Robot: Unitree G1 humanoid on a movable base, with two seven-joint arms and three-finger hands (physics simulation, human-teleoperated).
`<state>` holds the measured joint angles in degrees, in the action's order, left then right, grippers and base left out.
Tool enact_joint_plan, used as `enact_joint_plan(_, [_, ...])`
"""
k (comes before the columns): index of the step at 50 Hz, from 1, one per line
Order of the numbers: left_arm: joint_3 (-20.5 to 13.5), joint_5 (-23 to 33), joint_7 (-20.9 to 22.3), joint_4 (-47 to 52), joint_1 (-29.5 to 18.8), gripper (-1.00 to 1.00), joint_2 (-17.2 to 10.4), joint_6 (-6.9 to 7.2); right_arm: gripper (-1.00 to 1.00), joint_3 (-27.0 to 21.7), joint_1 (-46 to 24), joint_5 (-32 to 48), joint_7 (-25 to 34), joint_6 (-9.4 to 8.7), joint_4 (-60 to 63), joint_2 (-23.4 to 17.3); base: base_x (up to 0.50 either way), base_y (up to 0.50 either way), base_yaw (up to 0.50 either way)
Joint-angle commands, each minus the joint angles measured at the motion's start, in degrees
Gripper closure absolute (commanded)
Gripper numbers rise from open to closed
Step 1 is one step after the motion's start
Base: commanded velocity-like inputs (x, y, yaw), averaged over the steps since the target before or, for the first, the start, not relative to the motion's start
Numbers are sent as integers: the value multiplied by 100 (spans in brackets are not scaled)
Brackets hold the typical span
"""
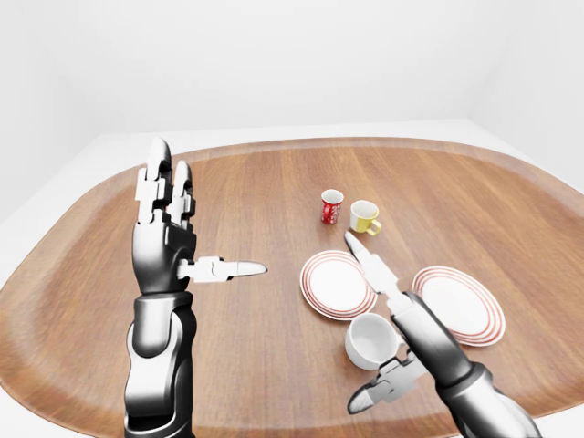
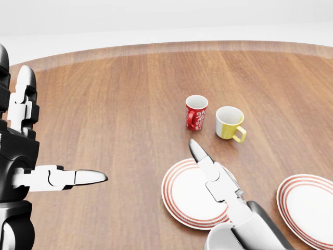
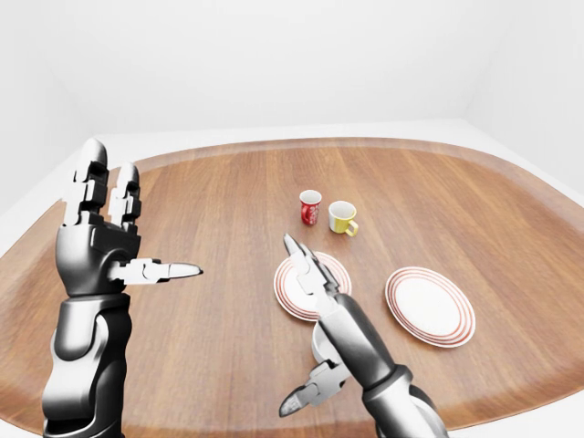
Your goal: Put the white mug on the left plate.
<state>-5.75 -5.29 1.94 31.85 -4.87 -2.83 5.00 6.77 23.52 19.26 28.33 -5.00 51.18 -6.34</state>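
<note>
The white mug (image 1: 370, 338) stands upright on the wood just below the left plate (image 1: 330, 285), which is white with red rings. My right hand (image 1: 388, 306) is open. Its long fingers (image 2: 214, 176) lie flat over the left plate's right part, and the thumb hangs low under the mug's level in the left-eye view. The palm is beside the mug's right side; the fingers are not closed round it. In the head view only the mug's rim (image 2: 219, 238) shows at the bottom edge. My left hand (image 1: 196, 233) is open and empty, raised at the left.
A red patterned mug (image 1: 332, 207) and a yellow-and-white mug (image 1: 365, 217) stand above the left plate. A second red-ringed plate (image 1: 464, 306) lies at the right. All rest on a large oval wooden table (image 1: 255, 182) with a pale floor around it.
</note>
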Motion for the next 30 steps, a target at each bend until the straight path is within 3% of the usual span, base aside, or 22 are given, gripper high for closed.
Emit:
enact_joint_plan(1, [-1, 1, -1, -16, 12, -99, 0, 0, -100, -73, 106, 700, 314, 0, -225, 50, 0, 0, 0])
enact_joint_plan(30, [30, 32, 14, 17, 33, -99, 13, 0, -100, -534, 142, 1366, 724, 0, -581, 309, 0, 0, 0])
